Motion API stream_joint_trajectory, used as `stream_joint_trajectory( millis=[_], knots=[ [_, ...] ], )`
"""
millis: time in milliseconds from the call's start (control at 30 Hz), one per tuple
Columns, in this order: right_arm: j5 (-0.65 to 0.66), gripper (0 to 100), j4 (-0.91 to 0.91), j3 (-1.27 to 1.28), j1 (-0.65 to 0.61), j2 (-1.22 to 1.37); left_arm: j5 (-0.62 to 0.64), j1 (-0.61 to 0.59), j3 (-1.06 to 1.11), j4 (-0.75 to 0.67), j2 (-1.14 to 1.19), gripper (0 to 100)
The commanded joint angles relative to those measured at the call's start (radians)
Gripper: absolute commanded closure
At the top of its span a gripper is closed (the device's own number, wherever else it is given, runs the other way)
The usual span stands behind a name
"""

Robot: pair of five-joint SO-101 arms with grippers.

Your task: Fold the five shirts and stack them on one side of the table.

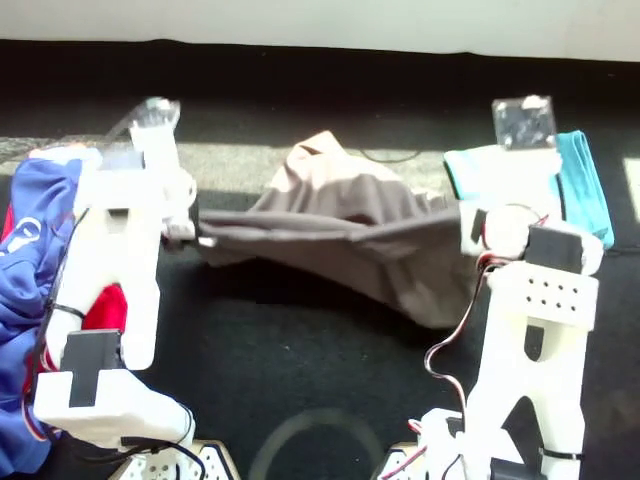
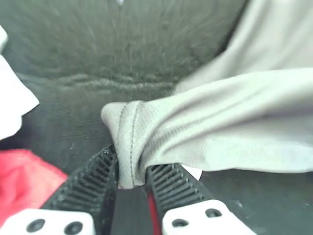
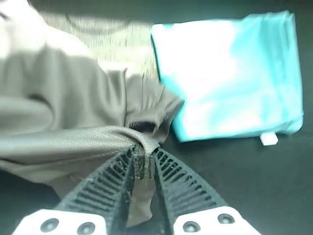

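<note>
The grey shirt (image 1: 340, 215) hangs stretched between the two arms over the middle of the black counter (image 1: 300, 390). Its far part is bunched, and a loose fold sags toward the right arm.

The left claw (image 2: 131, 164) is pressed together on a hemmed edge. Only a narrow roll of fabric sits between its ribbed pads. The right claw (image 3: 143, 154) pinches a gathered tuck of the same shirt at the opposite end.

One shirt looks done: a teal folded shirt (image 3: 225, 73) lies flat just beside the right claw, at the far right of the counter. A blue shirt (image 1: 30, 240) and a red shirt (image 1: 110, 305) lie crumpled by the left arm.

The weakest point seems to be the left grip. It holds so little of the hem that any further pull apart could slide the cloth out and drop that end.

The shirt is also twisted and bunched rather than spread. If it were laid down as it hangs, the creases would likely be trapped and the fold would come out lopsided.

The sagging fold near the right arm could brush the teal shirt and drag its layers open. On the other side, a low sweep by the left arm might snag the loose red or blue cloth.
</note>
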Motion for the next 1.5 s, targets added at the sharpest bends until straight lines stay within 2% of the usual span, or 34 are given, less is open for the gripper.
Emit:
stream_joint_trajectory(
  millis=[0,133,467,667,933,1467],
  knots=[
    [0.005,99.3,-0.004,-0.156,0.012,-0.036,-0.003,0.044,-0.337,0.212,-0.004,99],
    [0.005,99.3,-0.015,-0.26,0.012,-0.036,0.002,0.104,-0.532,0.341,-0.001,99],
    [0.005,99.3,-0.012,-0.596,0.027,-0.038,0.005,0.107,-0.731,0.417,-0.041,99],
    [0.006,99.3,-0.015,-0.806,0.114,-0.044,0.005,0.124,-0.743,0.417,-0.265,99],
    [0.006,99.3,-0.008,-1.047,0.17,-0.05,0.003,0.124,-0.743,0.417,-0.49,99],
    [0.006,99.3,-0.008,-1.225,0.166,-0.068,0.002,0.124,-0.796,0.411,-0.547,99]
  ],
)
